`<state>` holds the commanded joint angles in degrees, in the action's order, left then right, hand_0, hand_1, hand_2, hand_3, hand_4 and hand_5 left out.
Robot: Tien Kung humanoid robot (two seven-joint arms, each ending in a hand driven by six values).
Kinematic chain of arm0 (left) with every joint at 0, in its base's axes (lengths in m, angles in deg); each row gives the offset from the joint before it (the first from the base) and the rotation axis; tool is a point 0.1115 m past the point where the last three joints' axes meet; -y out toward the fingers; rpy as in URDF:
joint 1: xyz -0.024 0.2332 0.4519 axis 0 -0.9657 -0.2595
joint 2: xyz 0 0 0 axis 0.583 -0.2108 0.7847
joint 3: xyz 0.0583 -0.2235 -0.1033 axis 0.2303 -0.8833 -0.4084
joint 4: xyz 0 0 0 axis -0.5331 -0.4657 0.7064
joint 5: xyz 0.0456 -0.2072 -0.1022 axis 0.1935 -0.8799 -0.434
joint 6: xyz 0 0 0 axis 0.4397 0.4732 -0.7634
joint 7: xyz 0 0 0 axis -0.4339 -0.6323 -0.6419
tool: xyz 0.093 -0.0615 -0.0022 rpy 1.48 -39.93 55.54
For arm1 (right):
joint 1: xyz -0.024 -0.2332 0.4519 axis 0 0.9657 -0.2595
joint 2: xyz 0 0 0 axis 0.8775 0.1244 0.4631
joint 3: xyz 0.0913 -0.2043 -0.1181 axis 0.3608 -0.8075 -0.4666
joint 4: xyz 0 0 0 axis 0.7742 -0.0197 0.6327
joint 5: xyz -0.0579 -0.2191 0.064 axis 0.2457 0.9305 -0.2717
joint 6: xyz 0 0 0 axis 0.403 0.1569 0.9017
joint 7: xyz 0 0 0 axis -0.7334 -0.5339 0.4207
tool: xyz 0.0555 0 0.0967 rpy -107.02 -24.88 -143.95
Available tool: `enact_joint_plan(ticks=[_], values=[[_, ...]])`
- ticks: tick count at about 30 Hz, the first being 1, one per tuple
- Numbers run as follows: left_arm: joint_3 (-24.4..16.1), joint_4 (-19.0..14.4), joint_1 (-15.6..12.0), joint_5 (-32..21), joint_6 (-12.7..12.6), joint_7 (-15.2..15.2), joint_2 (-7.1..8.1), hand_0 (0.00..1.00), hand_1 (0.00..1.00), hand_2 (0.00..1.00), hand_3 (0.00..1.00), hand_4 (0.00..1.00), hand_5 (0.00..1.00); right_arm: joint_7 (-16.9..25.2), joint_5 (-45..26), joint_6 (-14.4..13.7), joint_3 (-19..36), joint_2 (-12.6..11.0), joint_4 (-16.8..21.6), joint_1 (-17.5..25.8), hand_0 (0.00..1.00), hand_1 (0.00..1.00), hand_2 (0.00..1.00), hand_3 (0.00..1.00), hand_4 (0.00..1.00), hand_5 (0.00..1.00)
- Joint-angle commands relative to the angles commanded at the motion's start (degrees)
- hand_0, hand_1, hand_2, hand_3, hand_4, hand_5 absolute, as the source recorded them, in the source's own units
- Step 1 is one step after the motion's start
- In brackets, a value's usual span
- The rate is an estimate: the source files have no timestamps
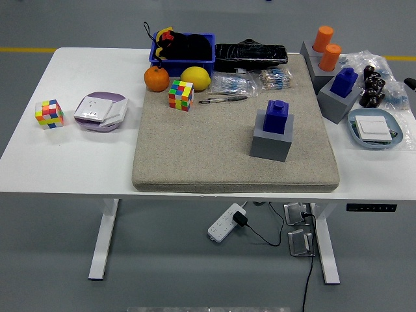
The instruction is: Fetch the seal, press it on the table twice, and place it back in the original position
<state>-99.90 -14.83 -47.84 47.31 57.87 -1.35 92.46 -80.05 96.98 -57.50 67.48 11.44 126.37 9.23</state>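
A blue seal (277,116) stands upright on a grey block (271,143) on the beige mat (208,149), right of the mat's middle. A second blue seal (344,82) sits on another grey block (336,104) at the mat's right edge. Two orange seals (327,47) stand on a grey holder behind it. No hand is near any seal. The left arm is out of view. Only a small black tip (410,82) pokes in at the picture's right edge, and too little of it shows to tell its state.
At the mat's back lie an orange (156,78), a lemon (195,78), a colour cube (181,95), pens (222,99) and a blue bin (182,49). Left of the mat are another cube (49,113) and a purple-white box (100,111). A blue dish (374,128) sits right.
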Motion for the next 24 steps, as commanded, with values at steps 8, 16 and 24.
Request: enact_joint_plan(ticks=[8, 16, 24], values=[[-0.2, 0.0, 0.0, 0.0, 0.0, 0.0, -0.16, 0.824, 0.797, 0.762, 0.814, 0.744, 0.305, -0.1, 0.0, -0.2, 0.0, 0.0, 0.0, 0.0, 0.885, 0.865, 0.84, 0.838, 0.988, 0.355], [-0.3, 0.1, 0.2, 0.1, 0.0, 0.0, -0.2, 0.824, 0.798, 0.762, 0.814, 0.745, 0.305, -0.1, 0.1, -0.4, 0.2, 0.0, 0.1, -0.1, 0.883, 0.863, 0.839, 0.836, 0.982, 0.351], [-0.4, 0.1, 0.2, 0.1, 0.0, 0.0, -0.25, 0.822, 0.798, 0.762, 0.814, 0.745, 0.305, -0.1, 0.0, -0.5, 0.0, 0.0, 0.0, -0.2, 0.882, 0.861, 0.838, 0.834, 0.974, 0.342]])
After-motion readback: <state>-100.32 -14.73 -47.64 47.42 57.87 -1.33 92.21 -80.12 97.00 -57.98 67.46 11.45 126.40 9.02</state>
